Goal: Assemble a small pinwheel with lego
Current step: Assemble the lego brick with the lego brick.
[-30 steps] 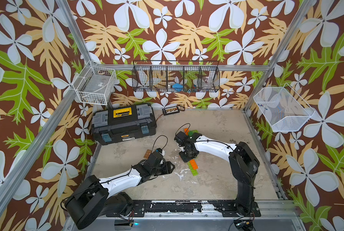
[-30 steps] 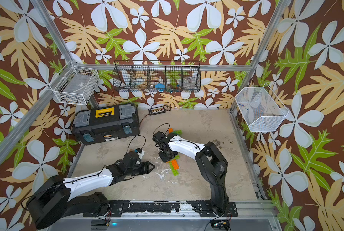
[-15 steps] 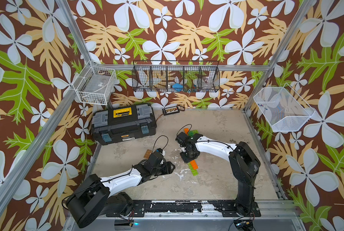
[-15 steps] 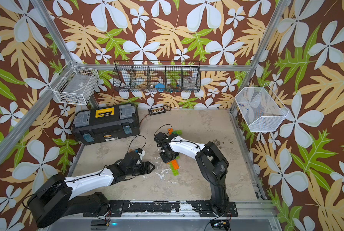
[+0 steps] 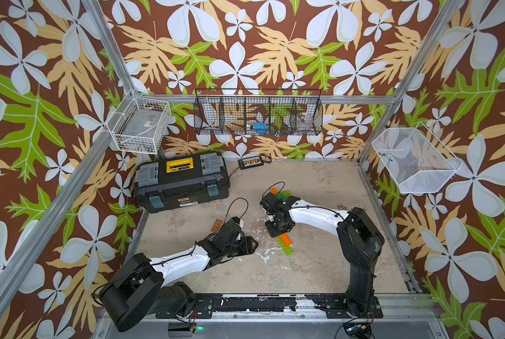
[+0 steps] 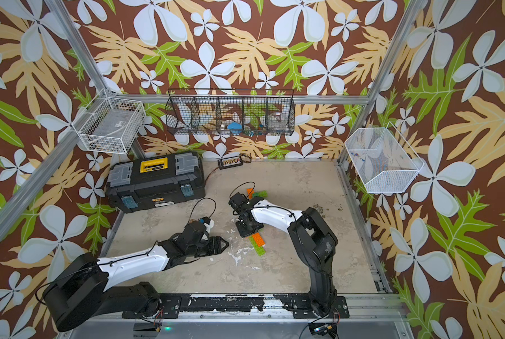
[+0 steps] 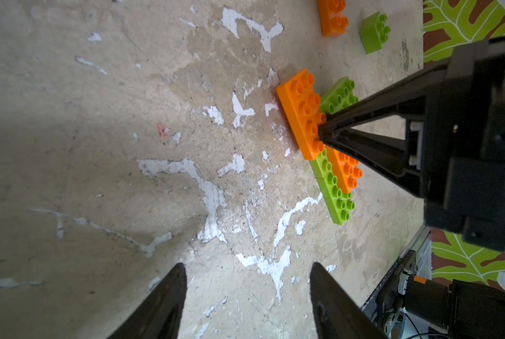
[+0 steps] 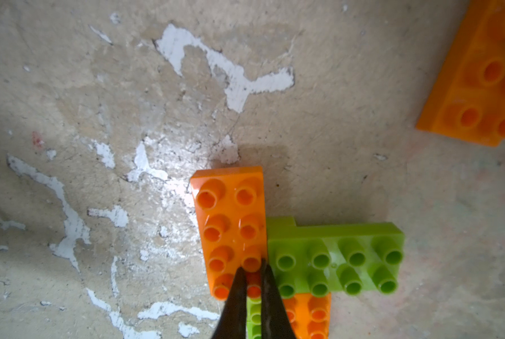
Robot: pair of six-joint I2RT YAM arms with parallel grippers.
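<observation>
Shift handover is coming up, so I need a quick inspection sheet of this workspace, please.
Surface: worn tabletop, paint chipped white.
Job's things: half-built orange and lime assembly mid-table; loose bricks beyond it; brown brick lying apart.
Clutter: toolbox, small connector board at back.
Grippers: left gripper open, empty; right gripper shut, tips on the assembly's orange brick.
Cables: wire loop at each wrist.
Surroundings: three wire baskets on patterned walls.

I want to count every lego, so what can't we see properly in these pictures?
- Both top views: the right arm covers part of the pinwheel and of the loose bricks behind it.
- Right wrist view: the bottom edge cuts off the pinwheel's lower bricks.
- Both top views: the black basket's contents are too small.
</observation>
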